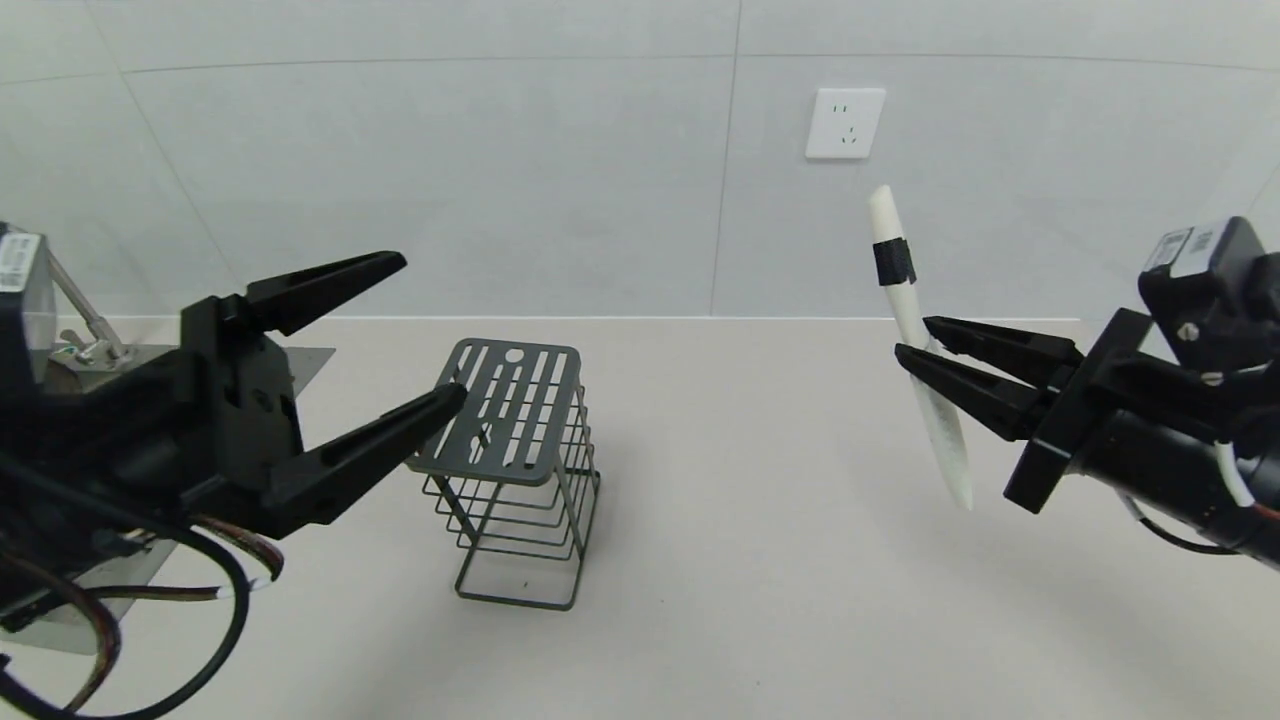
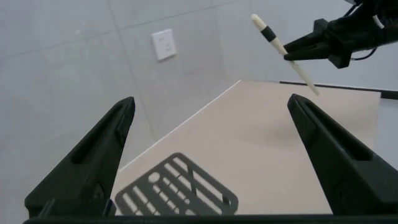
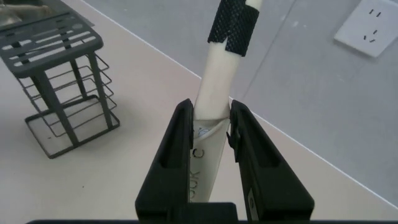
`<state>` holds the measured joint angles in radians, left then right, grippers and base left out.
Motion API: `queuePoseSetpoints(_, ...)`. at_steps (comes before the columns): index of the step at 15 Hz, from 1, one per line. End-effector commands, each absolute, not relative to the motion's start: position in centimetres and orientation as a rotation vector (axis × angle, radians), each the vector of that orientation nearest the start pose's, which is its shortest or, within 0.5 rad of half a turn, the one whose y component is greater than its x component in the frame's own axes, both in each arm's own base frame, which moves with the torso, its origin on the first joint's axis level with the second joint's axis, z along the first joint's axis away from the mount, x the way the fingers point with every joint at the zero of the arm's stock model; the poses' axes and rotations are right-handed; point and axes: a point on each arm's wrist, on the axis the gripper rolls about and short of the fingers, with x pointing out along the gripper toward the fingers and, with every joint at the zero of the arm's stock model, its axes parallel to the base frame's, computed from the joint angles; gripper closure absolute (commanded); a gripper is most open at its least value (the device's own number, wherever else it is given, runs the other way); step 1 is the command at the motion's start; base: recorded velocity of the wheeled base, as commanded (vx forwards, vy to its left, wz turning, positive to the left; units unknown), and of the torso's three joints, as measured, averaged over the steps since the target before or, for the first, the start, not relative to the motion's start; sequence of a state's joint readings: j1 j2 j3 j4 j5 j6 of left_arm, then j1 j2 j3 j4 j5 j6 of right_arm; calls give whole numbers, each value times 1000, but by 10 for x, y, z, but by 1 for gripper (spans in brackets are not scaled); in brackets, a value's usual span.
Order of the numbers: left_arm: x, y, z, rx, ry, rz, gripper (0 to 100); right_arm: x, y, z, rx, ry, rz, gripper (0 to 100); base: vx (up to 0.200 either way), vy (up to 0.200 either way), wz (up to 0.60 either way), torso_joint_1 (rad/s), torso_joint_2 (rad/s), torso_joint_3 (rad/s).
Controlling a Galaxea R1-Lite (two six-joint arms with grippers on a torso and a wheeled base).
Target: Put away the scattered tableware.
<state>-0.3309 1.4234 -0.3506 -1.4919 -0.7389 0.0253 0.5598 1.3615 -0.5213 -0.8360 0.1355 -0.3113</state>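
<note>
Aloft, right gripper (image 1: 912,337) clamped on white utensil (image 1: 945,440) — nearly upright, left gripper (image 1: 430,325) spread wide beside wire rack (image 1: 510,400).

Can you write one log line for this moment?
right end effector: shut on stick, held in air | left end effector: open, near rack | stick not yet in rack

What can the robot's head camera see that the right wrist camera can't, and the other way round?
Head camera's extras: the open left gripper near the wire rack, and the white stick's bottom tip hanging below the right gripper. Right wrist camera's extras: a close look at the small print on the stick, squeezed between the fingers. Both: the right gripper shut on the stick with its black band, the rack on the counter, and the wall socket.
</note>
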Motion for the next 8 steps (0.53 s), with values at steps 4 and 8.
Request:
queuePoseSetpoints(4, 223, -108, 218, 106, -450, -1183, 0, 172, 126, 213, -294, -123, 826, 100, 0, 0, 0, 0, 0, 0)
queuePoseSetpoints(8, 225, -144, 205, 71, -429, -1367, 0, 161, 124, 209, -292, -127, 900, 100, 0, 0, 0, 0, 0, 0)
